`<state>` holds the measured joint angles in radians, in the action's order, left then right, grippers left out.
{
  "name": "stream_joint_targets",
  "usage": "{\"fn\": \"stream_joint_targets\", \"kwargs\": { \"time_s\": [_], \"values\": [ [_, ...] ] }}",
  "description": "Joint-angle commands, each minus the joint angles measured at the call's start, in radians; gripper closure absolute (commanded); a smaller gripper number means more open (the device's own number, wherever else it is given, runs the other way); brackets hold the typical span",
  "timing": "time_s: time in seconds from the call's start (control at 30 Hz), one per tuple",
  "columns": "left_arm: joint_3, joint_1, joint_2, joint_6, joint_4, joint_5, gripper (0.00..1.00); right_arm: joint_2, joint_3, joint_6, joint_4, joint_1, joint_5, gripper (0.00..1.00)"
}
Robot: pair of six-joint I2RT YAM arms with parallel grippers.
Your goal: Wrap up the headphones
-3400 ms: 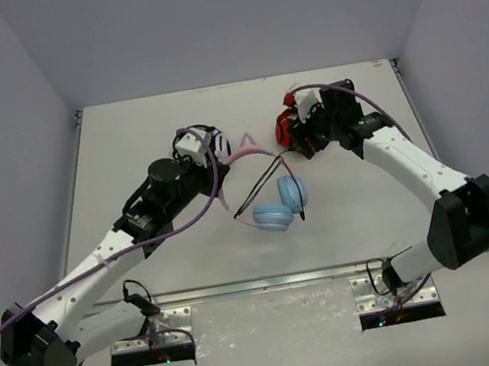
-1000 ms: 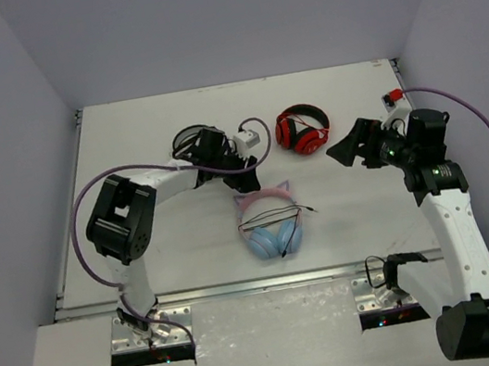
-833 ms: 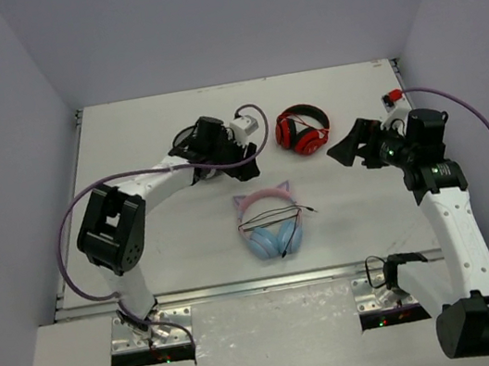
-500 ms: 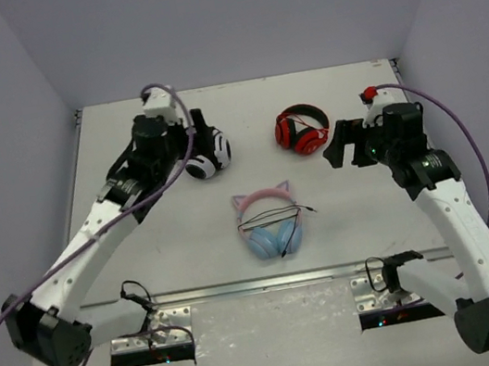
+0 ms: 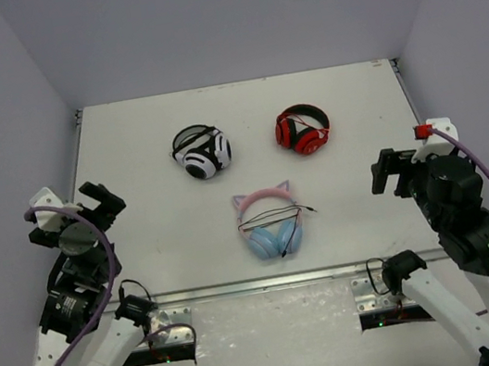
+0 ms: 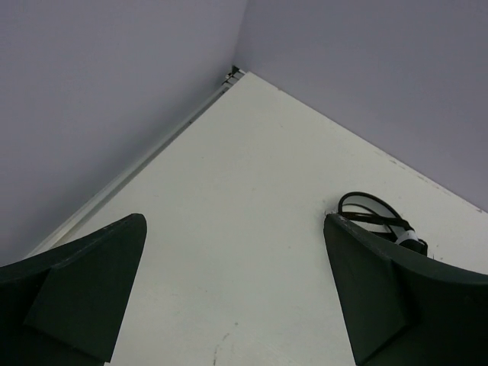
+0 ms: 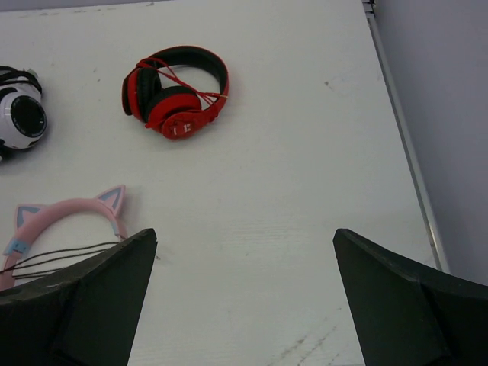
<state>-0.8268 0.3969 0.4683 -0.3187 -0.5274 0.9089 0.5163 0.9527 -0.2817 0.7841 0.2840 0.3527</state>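
The headphones (image 5: 266, 200), with a pink cat-ear headband and light-blue earcups, lie flat near the table's front middle. Their thin black cable (image 5: 274, 219) is wound in strands across the band above the earcups. The right wrist view shows the pink headband (image 7: 70, 211) and cable strands at its left edge. My left gripper (image 5: 71, 215) (image 6: 234, 221) hangs open at the near left, well away from them, with nothing between its fingers. My right gripper (image 5: 410, 162) (image 7: 245, 232) stands open at the near right, empty, over bare table to the right of the headband.
Black-and-white headphones (image 5: 202, 151) (image 6: 377, 221) (image 7: 19, 114) lie at the back left. Red-and-black headphones (image 5: 302, 128) (image 7: 175, 99) lie at the back right. Grey walls close in the table (image 5: 143, 247) on three sides, and a metal rail (image 5: 261, 283) runs along its front edge.
Both arms have pulled back from the table's middle to the near corners. The left gripper came off the pink headphones and opened. The pink headphones have been set down flat.
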Motion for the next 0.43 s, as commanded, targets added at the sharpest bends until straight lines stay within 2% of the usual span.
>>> {"fn": "stream_joint_targets", "kwargs": {
  "time_s": [0.0,0.4],
  "values": [
    [0.035,-0.004,-0.045,0.015,0.018,0.013,0.0,-0.03,0.014,-0.013,0.05,0.003,0.074,0.01],
    [0.051,-0.004,-0.008,-0.008,0.004,-0.021,0.0,-0.05,-0.048,-0.028,0.041,0.003,0.101,0.01]
  ]
}}
